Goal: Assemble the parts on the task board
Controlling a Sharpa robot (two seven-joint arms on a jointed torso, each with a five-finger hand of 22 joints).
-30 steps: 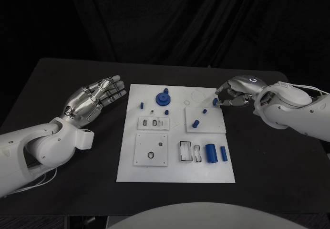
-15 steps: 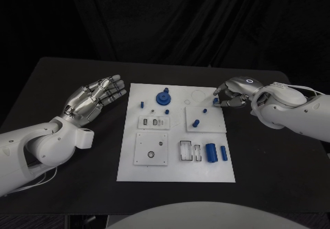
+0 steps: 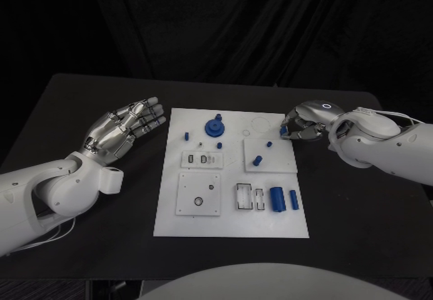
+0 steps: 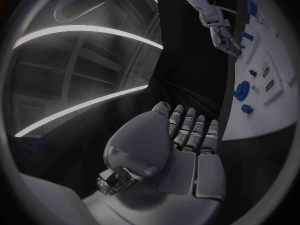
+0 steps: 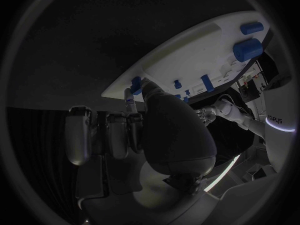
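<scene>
The white task board [image 3: 230, 219] lies in the middle of the table. My right hand [image 3: 306, 124] hovers at the board's far right edge and pinches a small blue part [image 3: 285, 132] between thumb and a finger; the right wrist view shows that part [image 5: 135, 81] at the board's rim [image 5: 187, 55]. My left hand [image 3: 126, 128] is held open, fingers spread, just left of the board and touches nothing; its palm [image 4: 181, 150] faces the board [image 4: 262, 70]. A blue gear with a knob [image 3: 214, 128] stands at the far middle of the board.
Small blue pegs [image 3: 255, 162] stand on a raised white square beside the right hand. Two blue cylinders [image 3: 283, 200] lie at the board's near right, next to white slotted blocks [image 3: 244, 197]. A square plate with a black ring [image 3: 198, 195] sits near left.
The right hand has shifted slightly left, onto the blue part, which has stayed in place. The left hand has stayed still.
</scene>
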